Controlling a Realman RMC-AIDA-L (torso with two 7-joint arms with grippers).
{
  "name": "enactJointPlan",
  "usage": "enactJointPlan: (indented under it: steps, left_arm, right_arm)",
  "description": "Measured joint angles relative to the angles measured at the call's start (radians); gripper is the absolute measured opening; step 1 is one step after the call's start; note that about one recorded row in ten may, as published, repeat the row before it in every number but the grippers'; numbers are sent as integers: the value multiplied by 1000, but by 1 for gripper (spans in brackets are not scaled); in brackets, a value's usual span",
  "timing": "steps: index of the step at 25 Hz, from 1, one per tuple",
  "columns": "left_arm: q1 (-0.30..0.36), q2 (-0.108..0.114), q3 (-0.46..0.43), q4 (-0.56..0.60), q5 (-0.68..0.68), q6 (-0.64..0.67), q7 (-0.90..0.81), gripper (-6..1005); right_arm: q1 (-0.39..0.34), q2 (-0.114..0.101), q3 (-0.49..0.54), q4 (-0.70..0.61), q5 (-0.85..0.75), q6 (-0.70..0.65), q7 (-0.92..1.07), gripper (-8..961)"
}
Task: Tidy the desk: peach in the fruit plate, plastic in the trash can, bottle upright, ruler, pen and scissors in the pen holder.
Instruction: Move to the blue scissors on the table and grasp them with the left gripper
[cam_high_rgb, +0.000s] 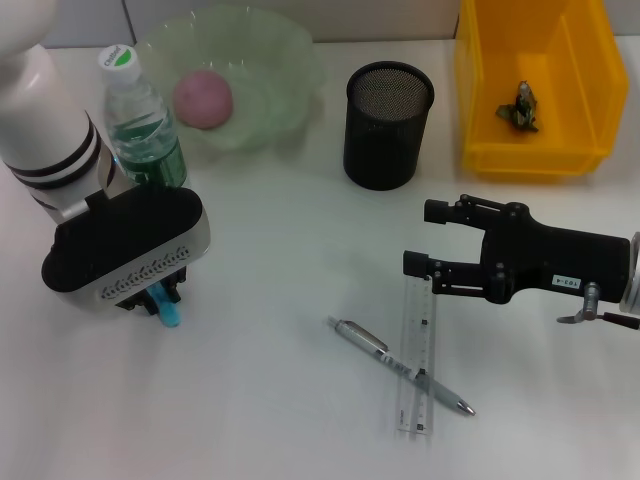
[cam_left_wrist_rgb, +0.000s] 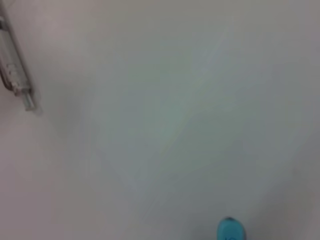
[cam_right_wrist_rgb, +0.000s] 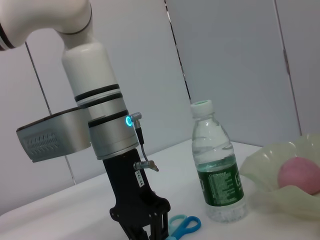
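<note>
The ruler and the pen are shown nearest the camera, lying flat on the white worktop; the pen is laid diagonally across the ruler, the two touching where they cross. Both remain outside the pen holder, the black mesh cup standing farther back. Just beyond the ruler's far end the right tool is held low with its fingers spread and empty, pointing sideways above the worktop.

The left tool is pointed straight down at the scissors, whose blue handles show beside it in the right wrist view and beneath it in the head view. Its fingers are largely hidden, so whether they are spread, pressed together or pinching the scissors cannot be told. The vertical approach is presumably chosen because the scissors lie flat.

The bottle is already upright just behind the left arm, next to the fruit plate, in which the peach rests. A crumpled piece of plastic lies inside the yellow bin serving as trash can. Three items are judged to be left.
</note>
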Motion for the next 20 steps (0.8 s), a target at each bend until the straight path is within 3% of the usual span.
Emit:
enactJointPlan:
  steps: [20]
  left_arm:
    - [-10, -6, 11, -3, 1, -1, -37, 249]
  right_arm:
    - [1, 0, 5, 0, 0, -9, -2, 812]
